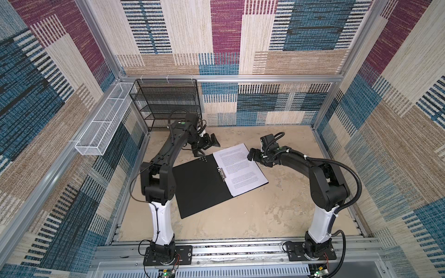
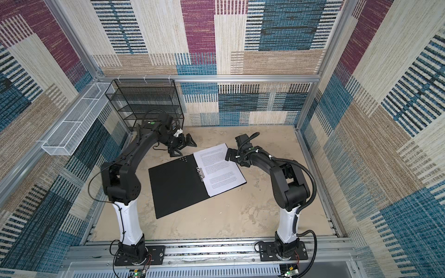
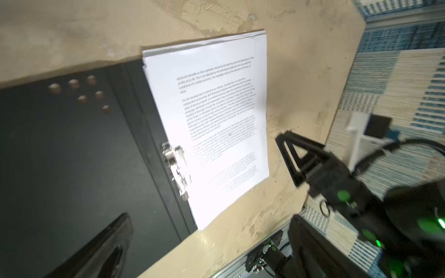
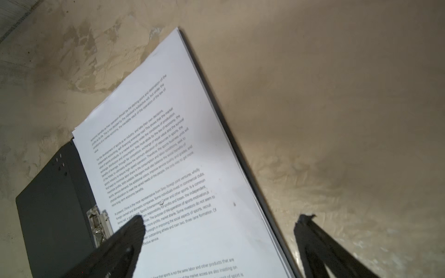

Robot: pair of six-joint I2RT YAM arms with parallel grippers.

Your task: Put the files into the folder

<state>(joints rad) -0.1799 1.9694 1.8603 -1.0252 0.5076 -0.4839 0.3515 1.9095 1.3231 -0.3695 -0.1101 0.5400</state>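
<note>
Files (image 1: 240,169) on folder (image 1: 197,187) — right half, rack (image 1: 166,103) behind, to the left

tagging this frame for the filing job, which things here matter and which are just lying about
For the job:
files, lying in the open folder
metal clip at the folder's spine

Just lying about:
black mesh rack
white wire basket
</note>
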